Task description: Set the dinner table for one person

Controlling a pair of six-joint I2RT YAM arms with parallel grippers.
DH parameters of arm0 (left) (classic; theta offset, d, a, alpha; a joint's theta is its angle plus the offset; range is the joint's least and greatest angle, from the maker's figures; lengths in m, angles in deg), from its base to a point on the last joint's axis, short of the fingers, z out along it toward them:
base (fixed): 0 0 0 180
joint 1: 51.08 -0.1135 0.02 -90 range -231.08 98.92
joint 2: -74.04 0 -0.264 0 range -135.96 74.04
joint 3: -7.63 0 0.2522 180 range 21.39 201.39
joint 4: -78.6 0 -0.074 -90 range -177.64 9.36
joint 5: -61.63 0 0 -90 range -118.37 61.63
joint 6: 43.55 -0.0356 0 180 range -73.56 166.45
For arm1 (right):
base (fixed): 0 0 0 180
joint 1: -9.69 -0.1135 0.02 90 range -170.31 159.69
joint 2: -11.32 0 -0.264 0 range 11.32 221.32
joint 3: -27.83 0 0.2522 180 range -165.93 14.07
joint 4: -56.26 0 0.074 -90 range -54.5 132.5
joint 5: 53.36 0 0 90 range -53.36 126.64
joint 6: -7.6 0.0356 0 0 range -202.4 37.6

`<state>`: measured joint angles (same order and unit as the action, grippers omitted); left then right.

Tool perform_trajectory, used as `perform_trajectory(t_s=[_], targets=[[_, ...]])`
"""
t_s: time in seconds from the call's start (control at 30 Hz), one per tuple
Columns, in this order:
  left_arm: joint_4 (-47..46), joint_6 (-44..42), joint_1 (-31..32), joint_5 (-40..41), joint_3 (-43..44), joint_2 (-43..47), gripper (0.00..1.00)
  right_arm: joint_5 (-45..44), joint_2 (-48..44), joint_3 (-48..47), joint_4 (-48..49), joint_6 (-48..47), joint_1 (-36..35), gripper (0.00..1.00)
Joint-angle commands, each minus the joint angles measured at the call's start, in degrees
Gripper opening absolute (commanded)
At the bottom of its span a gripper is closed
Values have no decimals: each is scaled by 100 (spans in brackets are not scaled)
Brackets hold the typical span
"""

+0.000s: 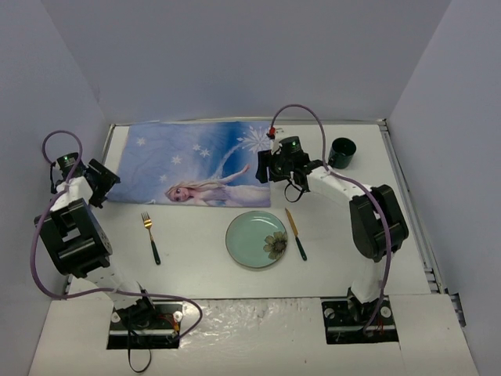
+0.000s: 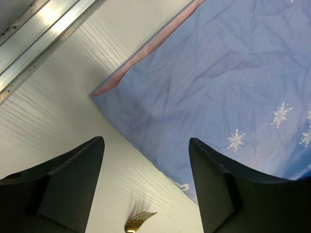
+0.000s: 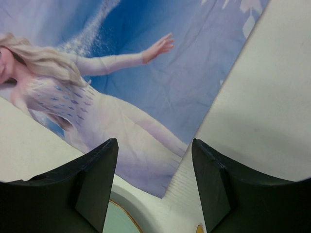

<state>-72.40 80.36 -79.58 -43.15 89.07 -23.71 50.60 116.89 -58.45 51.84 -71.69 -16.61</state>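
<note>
Top external view puts the counter [image 1: 196, 270] under everything: a white rectangle filling the booth floor, edges square to the walls. Its longer side seems to run left to right across both my bases, and a metal rail [image 1: 412, 205] lines its right edge.

At the far left my left arm [image 1: 74, 227] folds back toward the wall. My left jaws stand well apart with nothing between them, above the near left corner of the blue princess placemat [image 1: 196, 163]. In the left wrist view that corner [image 2: 194, 97] lies on bare counter, with a pink strip along one edge.

The placemat lies lengthwise, left to right, on the far half. Just near it rests a fork [image 1: 150, 236], gold tines away from me and dark handle toward me.

Further right sits a pale green plate [image 1: 257, 239] with a flower print. A knife [image 1: 296, 233] lies just beside it, handle toward me.

My right jaws, also parted and empty, hang over the placemat's near right corner. A dark cup [image 1: 342, 153] stands upright far right.
</note>
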Motion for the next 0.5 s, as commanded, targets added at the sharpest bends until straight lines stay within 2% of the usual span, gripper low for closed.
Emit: perform_trajectory(t_s=[0.0, 0.13, 0.23, 0.47], targets=[[247, 155, 79, 141, 570, 809, 71, 102, 266, -1231, -8, -182, 236, 59], [299, -236, 652, 548, 531, 912, 71, 83, 847, -1917, -73, -516, 342, 58], [262, -500, 976, 784, 518, 725, 66, 123, 1404, -2498, -74, -784, 365, 54], [-222, -514, 1072, 798, 504, -43, 52, 307, 2397, -3370, -22, -1206, 383, 50]])
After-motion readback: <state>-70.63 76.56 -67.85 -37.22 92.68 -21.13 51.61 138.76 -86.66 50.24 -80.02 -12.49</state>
